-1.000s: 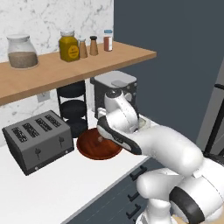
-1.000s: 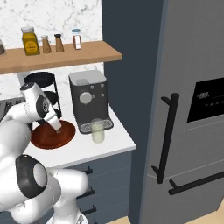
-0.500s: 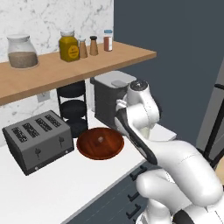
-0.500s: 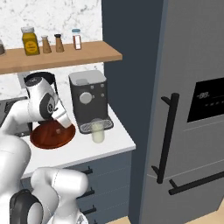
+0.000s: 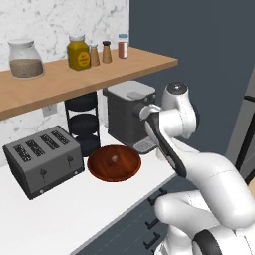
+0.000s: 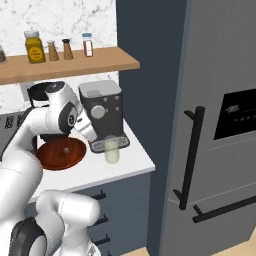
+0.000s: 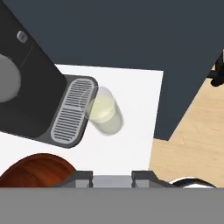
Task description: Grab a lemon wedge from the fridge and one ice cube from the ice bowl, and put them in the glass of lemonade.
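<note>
My gripper [image 7: 112, 179] is shut on a small pale grey ice cube [image 7: 112, 180] that sits between its two dark tips. It hangs above the counter, between the ice bowl [image 7: 35, 168] and the glass of lemonade [image 7: 104, 111]. From the right, the gripper [image 6: 93, 139] points down just left of the glass [image 6: 111, 150]. The reddish-brown bowl [image 5: 99, 169] holds another ice cube [image 5: 114, 159]. The fridge [image 6: 220, 125] stands at the right with its doors shut. The lemon wedge is out of view.
A dark coffee machine [image 6: 102, 112] stands right behind the glass, its drip tray [image 7: 72, 111] touching it. A toaster [image 5: 42, 162] and a black round rack [image 5: 82, 122] lie left of the bowl. A wooden shelf [image 5: 99, 69] with jars runs overhead.
The hand has risen out of the ice bowl and swung right toward the glass. Its jaws have stayed shut.
</note>
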### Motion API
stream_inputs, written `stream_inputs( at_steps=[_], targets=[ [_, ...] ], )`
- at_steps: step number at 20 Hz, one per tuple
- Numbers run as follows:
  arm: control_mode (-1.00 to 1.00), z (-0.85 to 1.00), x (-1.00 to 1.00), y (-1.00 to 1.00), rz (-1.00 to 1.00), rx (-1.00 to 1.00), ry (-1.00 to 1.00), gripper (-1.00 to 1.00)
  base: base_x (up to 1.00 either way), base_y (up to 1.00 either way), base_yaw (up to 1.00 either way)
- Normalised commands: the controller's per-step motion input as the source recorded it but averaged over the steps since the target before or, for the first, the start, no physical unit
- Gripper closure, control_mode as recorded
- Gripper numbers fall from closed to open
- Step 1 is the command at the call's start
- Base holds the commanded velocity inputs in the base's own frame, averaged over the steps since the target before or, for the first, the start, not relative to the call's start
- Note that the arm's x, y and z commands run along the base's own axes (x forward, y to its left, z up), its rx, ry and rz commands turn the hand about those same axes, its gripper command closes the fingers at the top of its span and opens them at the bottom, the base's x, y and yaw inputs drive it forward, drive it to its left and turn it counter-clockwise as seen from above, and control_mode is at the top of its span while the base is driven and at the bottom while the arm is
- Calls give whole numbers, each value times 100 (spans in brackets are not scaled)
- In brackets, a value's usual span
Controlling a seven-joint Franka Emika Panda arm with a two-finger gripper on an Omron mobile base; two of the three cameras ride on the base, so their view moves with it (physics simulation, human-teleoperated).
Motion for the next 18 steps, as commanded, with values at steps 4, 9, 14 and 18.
stream_inputs(
  at_steps=[4, 9, 14, 18],
  targets=[
    [-100, -30, 44, -33, 0, -2, 0, 100, 0, 0, 0],
    [-100, -42, 42, -23, 0, -3, -1, 100, 0, 0, 0],
    [-100, -48, 56, -16, 0, -3, -2, 100, 0, 0, 0],
    [-100, -43, 65, -18, 0, -3, 0, 100, 0, 0, 0]
  ],
)
